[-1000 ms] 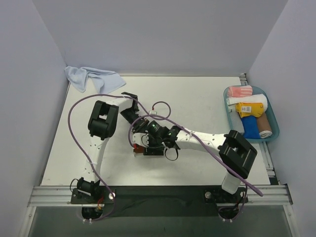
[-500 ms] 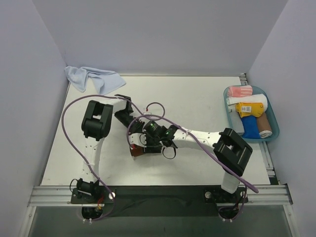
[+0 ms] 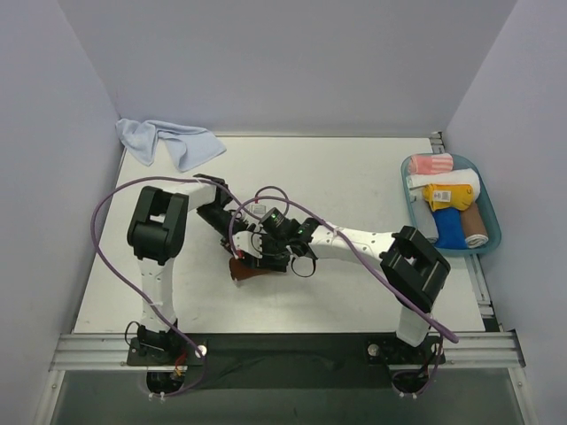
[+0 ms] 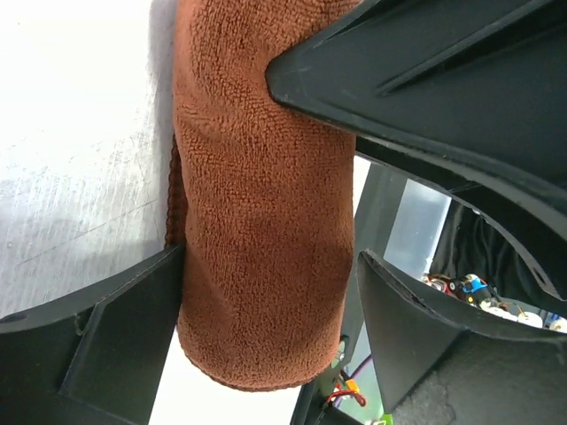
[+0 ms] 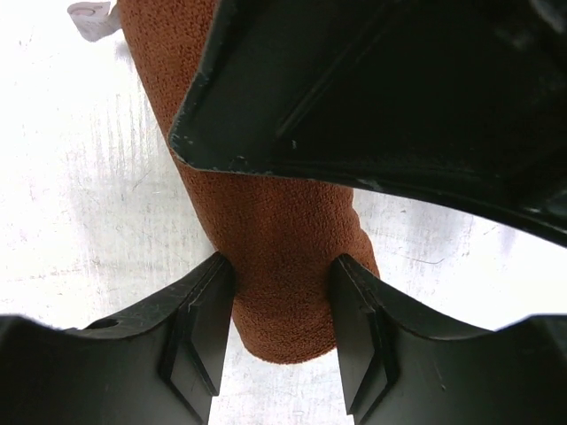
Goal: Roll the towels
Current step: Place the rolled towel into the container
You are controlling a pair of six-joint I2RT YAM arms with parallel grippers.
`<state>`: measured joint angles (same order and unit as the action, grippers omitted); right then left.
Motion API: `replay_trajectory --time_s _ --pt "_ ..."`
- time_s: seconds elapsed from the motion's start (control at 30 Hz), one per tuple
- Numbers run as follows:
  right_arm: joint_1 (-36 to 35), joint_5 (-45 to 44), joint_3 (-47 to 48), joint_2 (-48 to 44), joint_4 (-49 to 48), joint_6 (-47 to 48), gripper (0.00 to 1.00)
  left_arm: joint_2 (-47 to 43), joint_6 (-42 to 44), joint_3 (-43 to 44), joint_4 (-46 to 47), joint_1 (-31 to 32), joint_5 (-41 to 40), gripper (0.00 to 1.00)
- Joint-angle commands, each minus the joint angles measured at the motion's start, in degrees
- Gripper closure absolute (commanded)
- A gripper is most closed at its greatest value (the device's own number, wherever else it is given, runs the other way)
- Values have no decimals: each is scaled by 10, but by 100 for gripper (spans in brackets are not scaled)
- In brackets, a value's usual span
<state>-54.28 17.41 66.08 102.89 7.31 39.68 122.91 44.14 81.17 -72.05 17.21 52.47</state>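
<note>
The rust-brown towel (image 3: 249, 269) lies rolled into a cylinder on the white table, just left of centre. My right gripper (image 5: 283, 292) is shut on it, both fingers pressed into the sides of the roll near its end. My left gripper (image 4: 270, 297) straddles the same roll (image 4: 261, 204) and is open. Its left finger (image 4: 133, 310) rests against the cloth and its right finger (image 4: 416, 328) stands clear of it. The light-blue towel (image 3: 168, 142) lies crumpled and unrolled at the back left corner.
A teal tray (image 3: 490, 209) at the right edge holds several rolled cloths: pink-striped (image 3: 431, 164), white (image 3: 447, 180), yellow (image 3: 447, 197), blue (image 3: 450, 228) and tan (image 3: 476, 226). Purple cables loop over both arms. Grey walls close in the table on three sides.
My left jaws have opened off the brown roll and the left arm has swung left. My right jaws have closed in on the roll, which has shifted slightly left.
</note>
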Motion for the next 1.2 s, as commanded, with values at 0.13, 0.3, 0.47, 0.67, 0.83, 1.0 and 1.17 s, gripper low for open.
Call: replay_trajectory --time_s 0.13,0.3,0.47,0.67,0.83,1.0,1.17 --pt "5 13 -3 29 94 -31 54 20 1 -25 64 -1 -95 40" --pt "-3 0 0 11 97 -35 41 57 -6 -1 67 -2 -101 68" --pt "-17 -19 0 -22 88 -26 31 101 18 35 31 -2 -95 75" --pt "-37 -44 -6 -31 53 5 23 142 50 85 -27 0 -90 74" --pt "-43 -50 -3 6 44 48 23 178 81 133 -85 -1 -85 69" --pt "-43 -55 -10 37 16 63 23 203 89 170 -113 0 -88 68" --pt "-43 -43 -16 67 10 58 39 215 94 198 -125 -2 -90 60"
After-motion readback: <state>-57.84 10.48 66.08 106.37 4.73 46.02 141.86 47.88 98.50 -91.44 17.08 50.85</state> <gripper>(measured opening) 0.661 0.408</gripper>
